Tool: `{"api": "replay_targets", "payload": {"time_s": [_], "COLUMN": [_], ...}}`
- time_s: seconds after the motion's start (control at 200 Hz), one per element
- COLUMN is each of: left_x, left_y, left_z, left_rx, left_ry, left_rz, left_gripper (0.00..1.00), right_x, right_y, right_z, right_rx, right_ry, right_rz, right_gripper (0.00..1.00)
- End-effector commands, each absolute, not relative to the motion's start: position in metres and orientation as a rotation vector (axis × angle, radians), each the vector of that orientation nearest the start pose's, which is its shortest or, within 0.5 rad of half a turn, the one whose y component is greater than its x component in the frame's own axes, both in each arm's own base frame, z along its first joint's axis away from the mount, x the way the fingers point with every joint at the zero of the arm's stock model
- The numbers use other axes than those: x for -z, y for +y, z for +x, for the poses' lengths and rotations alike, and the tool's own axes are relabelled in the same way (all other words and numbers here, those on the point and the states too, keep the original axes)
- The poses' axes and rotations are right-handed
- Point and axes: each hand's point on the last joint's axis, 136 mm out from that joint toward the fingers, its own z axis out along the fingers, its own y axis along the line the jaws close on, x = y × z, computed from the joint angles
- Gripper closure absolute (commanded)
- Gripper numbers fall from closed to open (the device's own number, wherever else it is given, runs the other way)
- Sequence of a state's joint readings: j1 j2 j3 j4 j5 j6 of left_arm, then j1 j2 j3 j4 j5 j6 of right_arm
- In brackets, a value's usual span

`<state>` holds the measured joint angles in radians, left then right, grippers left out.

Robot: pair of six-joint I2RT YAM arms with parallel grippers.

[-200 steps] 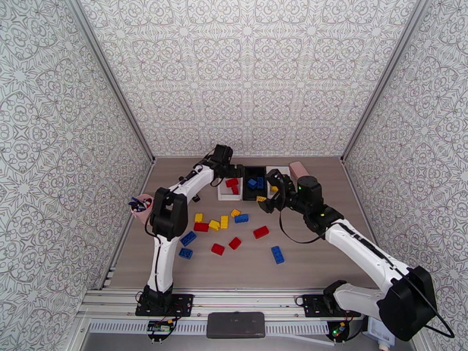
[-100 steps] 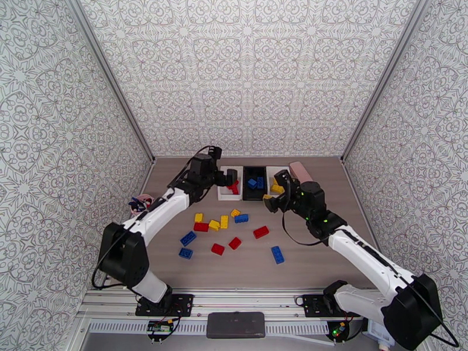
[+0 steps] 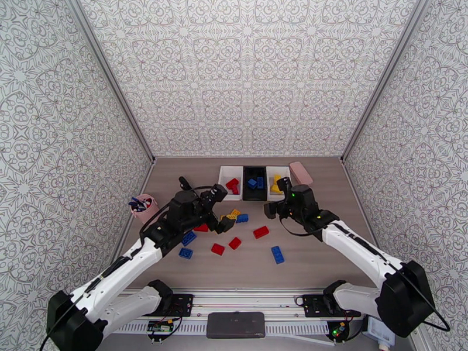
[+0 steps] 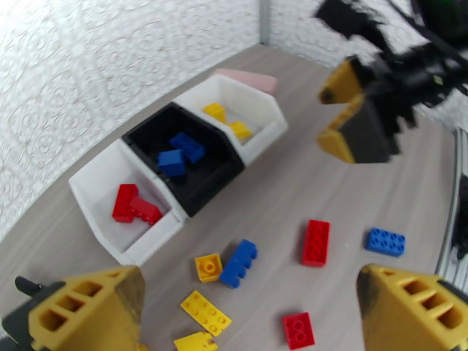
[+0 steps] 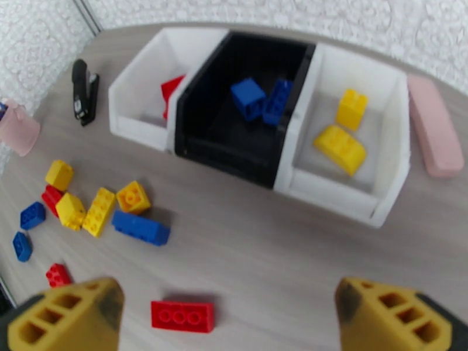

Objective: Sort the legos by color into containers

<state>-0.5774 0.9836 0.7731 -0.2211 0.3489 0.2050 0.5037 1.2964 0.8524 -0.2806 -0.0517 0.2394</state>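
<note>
1. Top external view: the left gripper (image 3: pixel 222 210) hovers spread and empty over loose legos (image 3: pixel 217 248) at mid-table.
2. The right gripper (image 3: pixel 276 197), fingers apart and empty, hangs just before the trays.
3. Red bricks (image 3: pixel 233 185) lie in the left white tray (image 3: pixel 230 172), blue bricks (image 3: pixel 255 183) in the black tray (image 3: pixel 254 172), yellow bricks (image 3: pixel 275 185) in the right white tray (image 3: pixel 278 171).

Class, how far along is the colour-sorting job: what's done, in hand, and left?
Done: two red bricks in the left white tray, two blue bricks in the black tray, two yellow bricks in the right white tray. In hand: nothing; left gripper and right gripper open. Left: about a dozen loose bricks.
</note>
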Motion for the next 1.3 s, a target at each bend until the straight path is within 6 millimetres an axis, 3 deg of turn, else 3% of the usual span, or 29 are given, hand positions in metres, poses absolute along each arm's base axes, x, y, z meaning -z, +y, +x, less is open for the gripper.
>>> {"api": "replay_targets", "payload": {"time_s": [0.0, 0.175, 0.355, 0.605, 0.76, 0.95, 1.07, 1.295], "left_x": [-0.213, -0.204, -0.198, -0.197, -0.197, -0.201, -0.201, -0.202], "left_y": [-0.234, -0.232, -0.234, -0.233, -0.233, -0.231, -0.231, -0.229], "left_z": [0.221, 0.217, 0.212, 0.213, 0.213, 0.214, 0.214, 0.216], "left_rx": [0.631, 0.628, 0.663, 0.680, 0.694, 0.707, 0.716, 0.707], "left_ry": [1.768, 1.694, 1.699, 1.702, 1.701, 1.695, 1.690, 1.690], "left_rz": [1.136, 1.131, 1.185, 1.184, 1.185, 1.172, 1.167, 1.158], "left_gripper": [0.00, 0.00, 0.00, 0.00, 0.00, 0.00, 0.00, 0.00], "right_x": [-0.126, -0.089, -0.058, -0.035, -0.030, -0.024, -0.032, -0.057], "right_y": [0.200, 0.223, 0.239, 0.255, 0.257, 0.258, 0.263, 0.267], "right_z": [0.309, 0.288, 0.280, 0.280, 0.281, 0.279, 0.282, 0.294], "right_rx": [-0.390, -0.330, -0.231, -0.211, -0.213, -0.239, -0.280, -0.302], "right_ry": [2.458, 2.583, 2.669, 2.714, 2.732, 2.748, 2.726, 2.649], "right_rz": [-0.322, -0.406, -0.500, -0.584, -0.566, -0.528, -0.495, -0.465], "right_gripper": [0.00, 0.01, 0.00, 0.01, 0.09, 0.27, 0.38, 0.43]}}
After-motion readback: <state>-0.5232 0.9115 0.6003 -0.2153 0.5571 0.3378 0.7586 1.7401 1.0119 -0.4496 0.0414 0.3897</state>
